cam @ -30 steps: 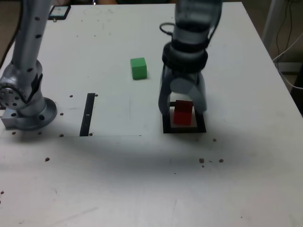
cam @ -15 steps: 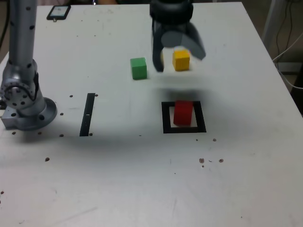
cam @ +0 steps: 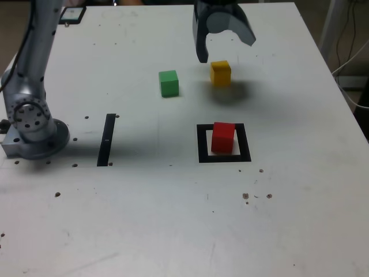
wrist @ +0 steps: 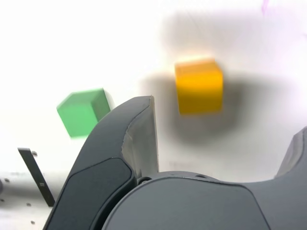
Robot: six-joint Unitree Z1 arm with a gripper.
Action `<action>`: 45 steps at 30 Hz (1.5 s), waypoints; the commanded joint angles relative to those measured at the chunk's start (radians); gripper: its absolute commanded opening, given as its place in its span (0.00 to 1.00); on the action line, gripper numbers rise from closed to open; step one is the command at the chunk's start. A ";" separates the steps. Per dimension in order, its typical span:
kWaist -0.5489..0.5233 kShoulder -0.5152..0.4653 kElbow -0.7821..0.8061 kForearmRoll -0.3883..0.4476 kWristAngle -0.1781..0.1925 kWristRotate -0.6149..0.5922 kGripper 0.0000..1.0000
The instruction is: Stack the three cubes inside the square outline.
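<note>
- Exterior view: the red cube [cam: 222,138] sits inside the square outline [cam: 203,158] on the worktop [cam: 144,219].
- The yellow cube [cam: 220,74] and green cube [cam: 169,83] lie outside it, apart.
- The claw [cam: 229,52] is above the worktop, spread wide, gripping nothing.
- Wrist view: the yellow cube shows between the open fingers.

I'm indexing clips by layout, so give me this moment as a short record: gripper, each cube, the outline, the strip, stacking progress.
gripper: open, holding nothing, above the table near the yellow cube
red cube: inside the square outline
yellow cube: on the table, beyond the outline in the exterior view
green cube: on the table, to the exterior view's left of the yellow cube
square outline: black, flat, around the red cube
black strip: to the exterior view's left of the outline
stacking: nothing on the red cube yet
</note>
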 commanded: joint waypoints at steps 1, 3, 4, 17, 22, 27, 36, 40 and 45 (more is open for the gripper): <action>0.004 0.014 -0.003 -0.002 0.008 0.004 0.94; 0.007 0.027 -0.003 -0.003 0.015 0.008 0.92; 0.008 0.034 -0.004 -0.004 0.018 0.009 0.91; -0.001 0.113 -0.031 -0.010 0.014 -0.005 0.79; -0.009 0.128 -0.037 -0.003 0.014 -0.033 0.64; -0.008 0.138 -0.034 -0.010 0.010 -0.045 0.52; -0.006 0.142 -0.034 -0.060 -0.001 -0.056 0.35; -0.005 0.142 -0.030 -0.069 -0.006 -0.070 0.28; -0.007 0.134 -0.020 -0.081 -0.011 -0.070 0.27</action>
